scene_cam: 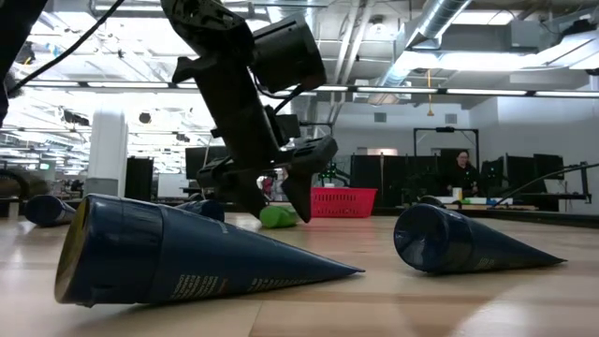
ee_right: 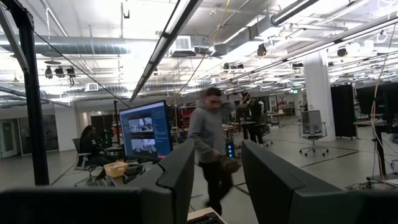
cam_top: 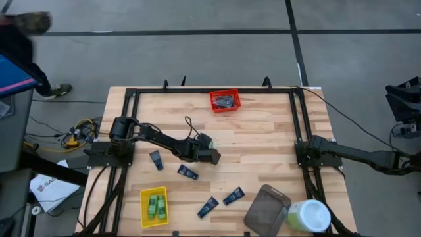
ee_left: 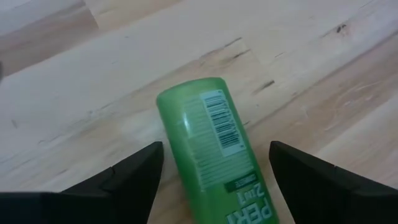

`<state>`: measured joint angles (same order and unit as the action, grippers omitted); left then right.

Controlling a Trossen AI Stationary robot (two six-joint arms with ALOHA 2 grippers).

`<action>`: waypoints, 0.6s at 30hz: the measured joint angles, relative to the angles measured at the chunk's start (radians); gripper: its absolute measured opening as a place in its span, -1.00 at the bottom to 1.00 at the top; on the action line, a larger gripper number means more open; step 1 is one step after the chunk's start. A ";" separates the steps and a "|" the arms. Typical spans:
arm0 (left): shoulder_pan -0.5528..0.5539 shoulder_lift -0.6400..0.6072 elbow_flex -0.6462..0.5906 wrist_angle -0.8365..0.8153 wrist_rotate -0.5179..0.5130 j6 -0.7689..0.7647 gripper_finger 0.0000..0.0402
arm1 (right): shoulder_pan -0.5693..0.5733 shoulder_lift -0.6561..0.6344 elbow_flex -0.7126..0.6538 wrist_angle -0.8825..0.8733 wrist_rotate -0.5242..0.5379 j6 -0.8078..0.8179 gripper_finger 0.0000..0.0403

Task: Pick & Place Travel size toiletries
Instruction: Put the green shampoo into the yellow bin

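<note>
My left gripper (ee_left: 214, 171) is open and points down over a bright green bottle (ee_left: 211, 149) that lies on its side on the wooden table. Its fingers stand on either side of the bottle without touching it. In the high view the gripper (cam_top: 209, 151) is at the table's middle, with the bottle (cam_top: 205, 140) partly under it. The low view shows the bottle (scene_cam: 277, 217) below the fingers. Two more green bottles (cam_top: 156, 205) lie in the yellow container. Several dark blue tubes (cam_top: 187, 172) lie on the table. A grey-blue item sits in the red container. My right gripper (ee_right: 217, 180) is partly open, parked at the right edge.
The yellow container (cam_top: 145, 209) sits near the front left and the red container (cam_top: 216, 105) at the far middle. A grey container (cam_top: 266, 209) and a pale green and white tub (cam_top: 308, 216) stand at the front right. A person (ee_right: 208, 149) walks in the room beyond.
</note>
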<state>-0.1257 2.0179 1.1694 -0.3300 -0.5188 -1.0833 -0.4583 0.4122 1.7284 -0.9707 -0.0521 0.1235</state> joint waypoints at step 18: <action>0.005 -0.033 -0.005 -0.033 0.023 0.002 -0.18 | 0.000 0.000 0.000 0.000 0.000 -0.001 -0.37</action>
<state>-0.1211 1.9849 1.1641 -0.3626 -0.4957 -1.0809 -0.4583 0.4122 1.7287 -0.9705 -0.0521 0.1229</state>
